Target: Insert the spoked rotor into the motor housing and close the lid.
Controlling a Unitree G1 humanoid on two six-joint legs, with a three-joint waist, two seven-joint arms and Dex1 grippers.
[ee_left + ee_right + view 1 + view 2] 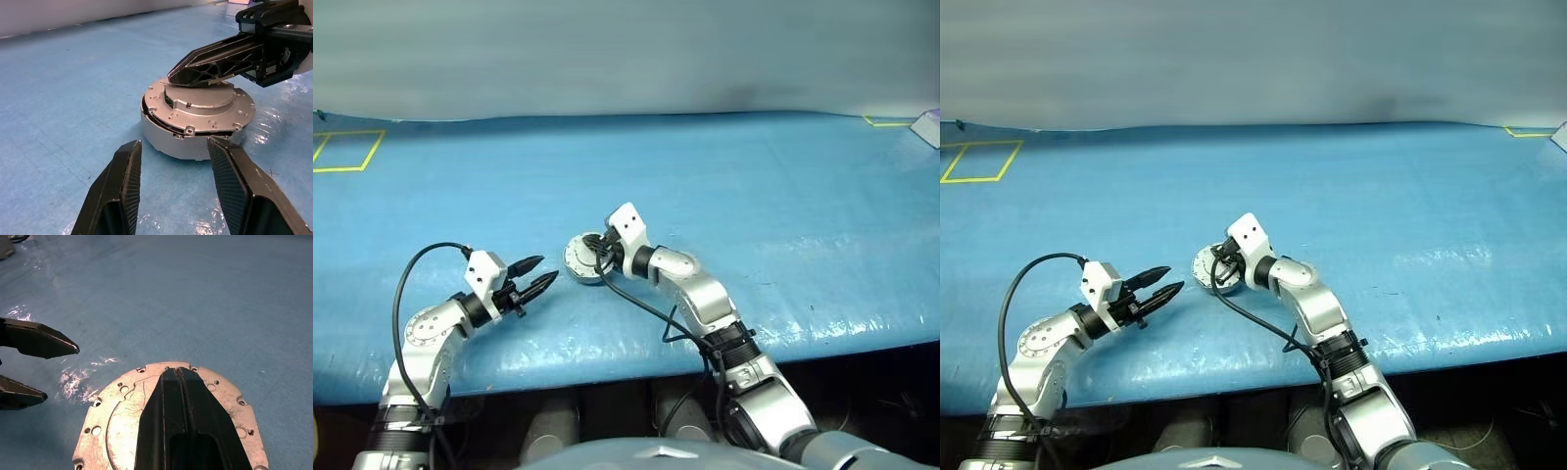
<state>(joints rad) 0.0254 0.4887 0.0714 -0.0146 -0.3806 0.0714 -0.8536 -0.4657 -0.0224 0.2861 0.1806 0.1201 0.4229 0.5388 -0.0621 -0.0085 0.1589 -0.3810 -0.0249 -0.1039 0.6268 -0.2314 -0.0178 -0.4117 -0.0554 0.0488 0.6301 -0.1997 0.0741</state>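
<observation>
Two grippers work over a broad blue table cover (754, 186) that takes up most of the head views; its near edge runs just below both arms and its far edge meets a pale wall. Open surface lies on every side of the work area. Yellow tape squares (347, 152) mark the far left corner, another yellow corner mark (886, 121) sits far right beside a small pale object (928, 127), all well apart from the parts.

Motor housing (186, 142) stands upright on the cover, near the front edge, roughly central. Lid (205, 110), plain pale face up, sits on top of it, slightly skewed, with a dark gap along one side of the seam. The spoked rotor cannot be seen under the lid.

Right gripper (178, 78) has its jaws shut together, fingers lying across the lid's top face. Left gripper (540, 273) hovers just beside the housing, jaws standing moderately apart, holding nothing, its fingertips (129, 152) clear of the housing wall.
</observation>
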